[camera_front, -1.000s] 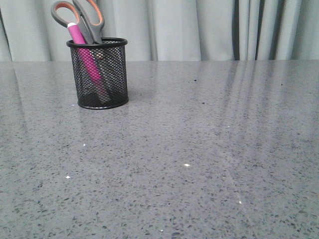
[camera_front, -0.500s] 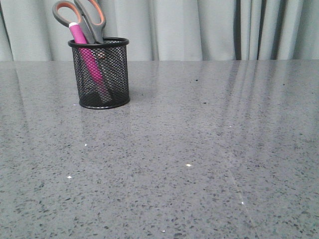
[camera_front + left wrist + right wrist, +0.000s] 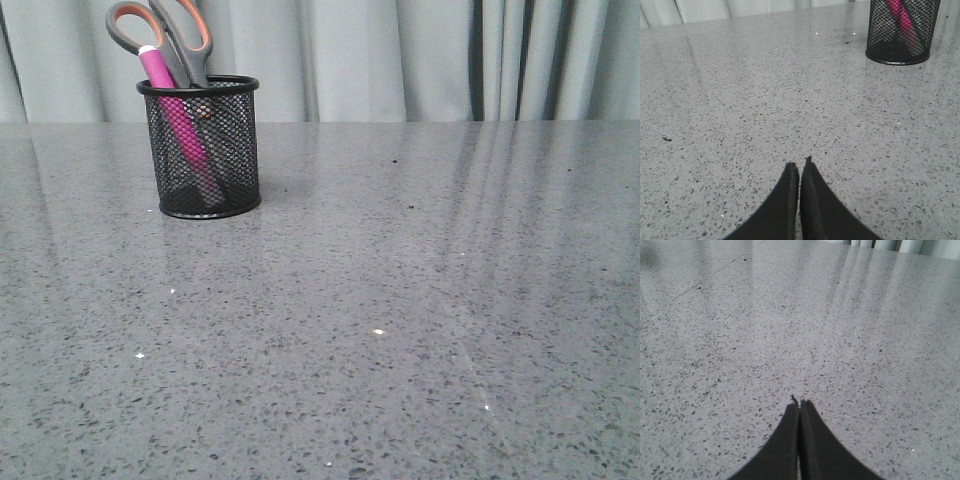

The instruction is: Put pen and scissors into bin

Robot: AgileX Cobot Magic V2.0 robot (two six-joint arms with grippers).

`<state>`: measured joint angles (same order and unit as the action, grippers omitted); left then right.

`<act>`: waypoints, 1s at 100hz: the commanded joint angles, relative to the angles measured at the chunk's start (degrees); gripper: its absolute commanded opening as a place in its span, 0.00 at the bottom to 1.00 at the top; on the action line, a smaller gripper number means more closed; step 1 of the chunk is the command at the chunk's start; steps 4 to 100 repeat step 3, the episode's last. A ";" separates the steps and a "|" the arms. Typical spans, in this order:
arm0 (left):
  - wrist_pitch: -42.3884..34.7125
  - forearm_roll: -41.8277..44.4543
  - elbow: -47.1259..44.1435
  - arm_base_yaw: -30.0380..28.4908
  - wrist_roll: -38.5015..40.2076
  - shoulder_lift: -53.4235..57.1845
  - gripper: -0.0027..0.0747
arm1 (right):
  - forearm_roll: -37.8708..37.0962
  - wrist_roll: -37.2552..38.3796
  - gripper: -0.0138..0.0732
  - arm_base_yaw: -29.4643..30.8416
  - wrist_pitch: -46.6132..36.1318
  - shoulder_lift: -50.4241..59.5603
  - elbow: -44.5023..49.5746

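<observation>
The black mesh bin (image 3: 205,150) stands upright at the far left of the table. The pink pen (image 3: 163,85) leans inside it with its white tip up. The scissors (image 3: 170,40) stand in it too, grey and orange handles above the rim. The bin's lower part also shows in the left wrist view (image 3: 900,30), with the pen (image 3: 902,17) pink through the mesh. My left gripper (image 3: 800,164) is shut and empty, low over bare table, well away from the bin. My right gripper (image 3: 800,404) is shut and empty over bare table. Neither gripper shows in the front view.
The grey speckled table (image 3: 400,300) runs back to a pale curtain (image 3: 400,60). A small dark speck (image 3: 666,139) lies on the table in the left wrist view.
The bin with pen and scissors sits a few pixels further right in the picture than one second ago, and has held still since half a second ago.
</observation>
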<state>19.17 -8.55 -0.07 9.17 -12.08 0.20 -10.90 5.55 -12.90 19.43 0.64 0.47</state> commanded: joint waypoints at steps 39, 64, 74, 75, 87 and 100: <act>-3.81 -0.52 -1.37 0.36 0.57 1.51 0.01 | -0.20 -0.31 0.08 0.32 -1.71 0.97 1.12; -3.81 -0.52 -1.37 0.36 0.57 1.51 0.01 | -0.20 -0.31 0.08 0.32 -1.71 0.97 1.12; -3.81 -0.52 -1.37 0.36 0.57 1.51 0.01 | -0.20 -0.31 0.08 0.32 -1.71 0.97 1.12; -3.81 -0.52 -1.37 0.36 0.57 1.51 0.01 | -0.20 -0.31 0.08 0.32 -1.71 0.97 1.12; -3.81 -0.52 -1.37 0.36 0.57 1.51 0.01 | -0.20 -0.31 0.08 0.32 -1.71 0.97 1.12; -3.81 -0.52 -1.37 0.36 0.57 1.51 0.01 | -0.20 -0.31 0.08 0.32 -1.71 0.97 1.12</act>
